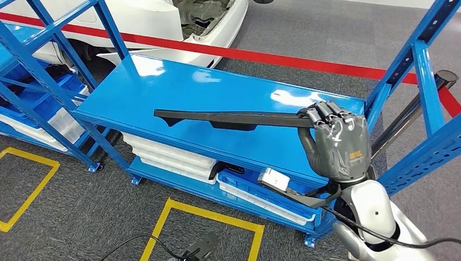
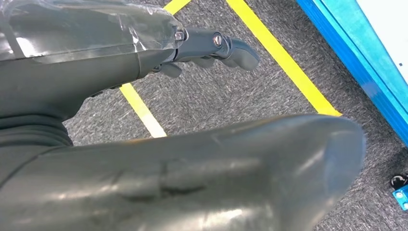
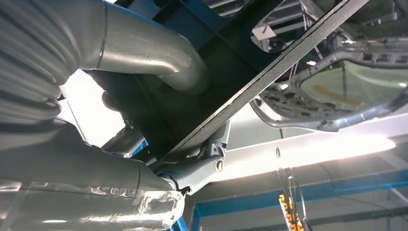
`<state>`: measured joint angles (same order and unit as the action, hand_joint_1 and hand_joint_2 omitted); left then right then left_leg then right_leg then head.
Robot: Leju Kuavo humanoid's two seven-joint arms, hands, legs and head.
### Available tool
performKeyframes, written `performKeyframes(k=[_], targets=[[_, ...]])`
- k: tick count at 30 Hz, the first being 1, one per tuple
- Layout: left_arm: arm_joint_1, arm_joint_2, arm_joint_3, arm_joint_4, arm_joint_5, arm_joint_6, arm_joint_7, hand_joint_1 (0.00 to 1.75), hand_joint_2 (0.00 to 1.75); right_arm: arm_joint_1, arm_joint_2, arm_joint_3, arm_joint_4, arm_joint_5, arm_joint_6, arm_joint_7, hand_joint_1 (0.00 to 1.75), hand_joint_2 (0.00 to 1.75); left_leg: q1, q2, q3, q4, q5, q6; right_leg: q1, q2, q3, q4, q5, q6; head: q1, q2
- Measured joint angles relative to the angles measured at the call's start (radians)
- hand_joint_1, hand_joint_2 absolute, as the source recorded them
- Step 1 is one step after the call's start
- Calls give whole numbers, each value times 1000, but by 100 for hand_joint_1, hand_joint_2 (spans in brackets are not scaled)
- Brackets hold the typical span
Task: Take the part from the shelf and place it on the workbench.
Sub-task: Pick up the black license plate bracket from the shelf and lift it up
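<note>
one long black part [image 1: 228, 118], two robot hands [image 1: 338, 142], one blue shelf [image 1: 163, 87]

right hand [image 1: 338, 142]: grey shell, dark fingers | silver arm | black cable | left hand [image 2: 211, 45]: grey, screws

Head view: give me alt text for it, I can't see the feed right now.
The robot's right hand grips one end of a long, thin black plastic part, holding it over the glossy blue metal shelf. White trays sit on the tier below, and yellow floor tape marks the grey carpet in front.
</note>
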<state>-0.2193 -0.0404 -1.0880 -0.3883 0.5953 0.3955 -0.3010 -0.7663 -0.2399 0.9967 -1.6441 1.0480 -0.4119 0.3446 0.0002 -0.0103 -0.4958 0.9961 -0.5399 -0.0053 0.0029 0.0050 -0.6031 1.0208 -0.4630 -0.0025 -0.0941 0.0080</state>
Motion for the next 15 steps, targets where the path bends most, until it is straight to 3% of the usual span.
performKeyframes(k=[15], targets=[[-1,0,0,0,12,29,-6,0,0,159,35,-13,-64,53,-101,-73,175,175,0,0,0,-1,0,0,0,0,0,0,0,0,0,0]])
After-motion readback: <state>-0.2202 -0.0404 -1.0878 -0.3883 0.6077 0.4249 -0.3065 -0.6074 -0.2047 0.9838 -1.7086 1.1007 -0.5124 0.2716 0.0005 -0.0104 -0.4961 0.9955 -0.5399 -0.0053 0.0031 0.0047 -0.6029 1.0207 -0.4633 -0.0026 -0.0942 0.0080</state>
